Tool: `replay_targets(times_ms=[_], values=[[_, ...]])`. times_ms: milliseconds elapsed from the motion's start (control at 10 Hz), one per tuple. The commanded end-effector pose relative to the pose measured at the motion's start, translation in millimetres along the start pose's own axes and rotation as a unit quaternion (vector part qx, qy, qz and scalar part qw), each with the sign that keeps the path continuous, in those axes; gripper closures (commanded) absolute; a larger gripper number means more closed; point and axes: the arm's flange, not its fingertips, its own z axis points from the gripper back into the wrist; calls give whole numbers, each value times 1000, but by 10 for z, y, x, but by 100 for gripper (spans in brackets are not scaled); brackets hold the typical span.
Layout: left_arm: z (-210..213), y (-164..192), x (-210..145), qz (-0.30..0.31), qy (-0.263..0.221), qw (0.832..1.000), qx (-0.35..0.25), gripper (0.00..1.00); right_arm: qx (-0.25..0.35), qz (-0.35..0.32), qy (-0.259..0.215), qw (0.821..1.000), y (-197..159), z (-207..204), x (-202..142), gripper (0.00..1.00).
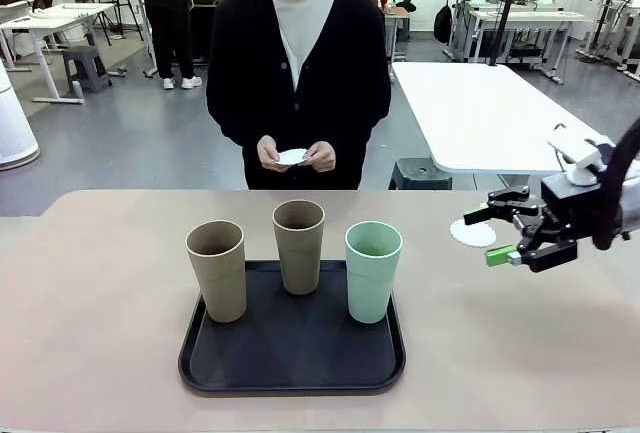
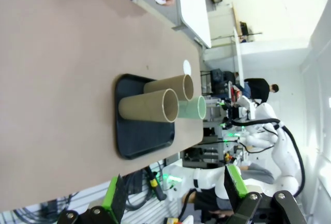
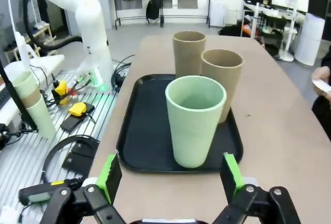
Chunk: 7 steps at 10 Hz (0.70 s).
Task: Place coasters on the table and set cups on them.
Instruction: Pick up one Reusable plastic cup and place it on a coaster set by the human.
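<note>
Cups first: all three stand upright on the black tray (image 1: 292, 378), which lies close to the bench's (image 1: 90, 333) near edge, about midway along it.

Working from my left, my left pincer (image 2: 175, 195) shows on its own wrist camera with its green-padded fingers spread wide and nothing between them. It looks across the bench at the tray from well off.

On the tray's left part stands a tan cup (image 1: 217, 271). A second tan cup (image 1: 299, 246) stands farther back, by the middle of the tray's far edge, with a gap between the two. Beyond the bench's far edge a person in a dark cardigan holds both hands (image 1: 320, 158) together at the waist, pinching a small piece of white paper (image 1: 292, 157). I cannot tell how many sheets it is.

The mint-green cup (image 1: 373, 271) takes the tray's right part, near the second tan cup but apart from it.

Right of the tray, and clear of it, one white coaster (image 1: 472, 235) lies flat on the bare bench toward the right edge. My right pincer (image 1: 484, 237) comes in from that edge and hangs well above the table, fingers spread and gripping nothing. One fingertip overlaps the coaster's rim in the front view, but it does not touch. On the right wrist camera the mint-green cup stands ahead of the green pads, farther off.
</note>
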Motion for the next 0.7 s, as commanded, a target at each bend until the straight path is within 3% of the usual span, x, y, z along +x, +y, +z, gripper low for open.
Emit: replay_targets(times_ms=[0,300,600], values=[[26,-6,-3,-4,0,1000,-8,0,-35,-15,34,999,-234,-238,-93,0],[26,-6,-3,-4,0,1000,-8,0,-58,-41,85,994,-402,-545,-249,0],[26,-6,-3,-4,0,1000,-8,0,-50,-49,99,993,-473,-647,-242,0]])
